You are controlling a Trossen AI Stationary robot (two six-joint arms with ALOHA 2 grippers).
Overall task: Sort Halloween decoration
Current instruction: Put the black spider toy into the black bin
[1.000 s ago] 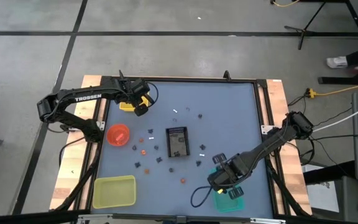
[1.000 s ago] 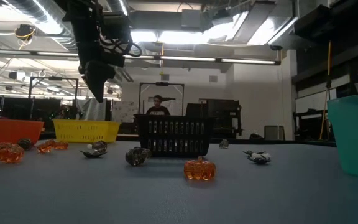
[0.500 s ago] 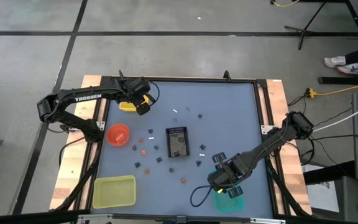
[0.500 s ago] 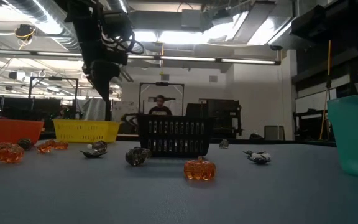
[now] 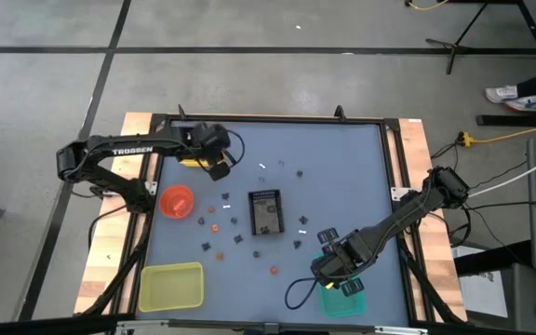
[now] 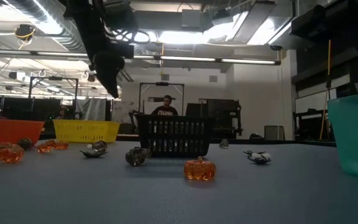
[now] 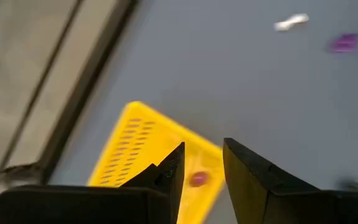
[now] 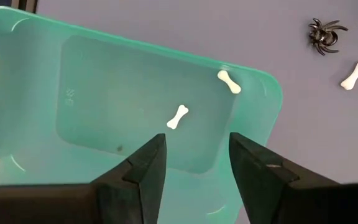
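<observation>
Upper left: left gripper [image 5: 219, 167] raised off the bench [image 5: 342, 167] beside the yellow tray [image 7: 138, 149], fingers [image 7: 244, 171] narrowly parted, empty. Centre: Halloween decoration [image 5: 240, 233] scattered around the black basket [image 5: 265, 212]. Lower right: right gripper [image 5: 335, 277] over the teal bin [image 8: 104, 93], fingers [image 8: 148, 165] wide, empty; two white bones [image 8: 178, 116] inside.

Left gripper [image 5: 220, 168] jaws parted; right gripper [image 5: 335, 277] likewise.

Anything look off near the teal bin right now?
One white bone sits against the wall inside the teal bin, where another bone lies. The open right gripper hovers above. Nothing stands out.
</observation>
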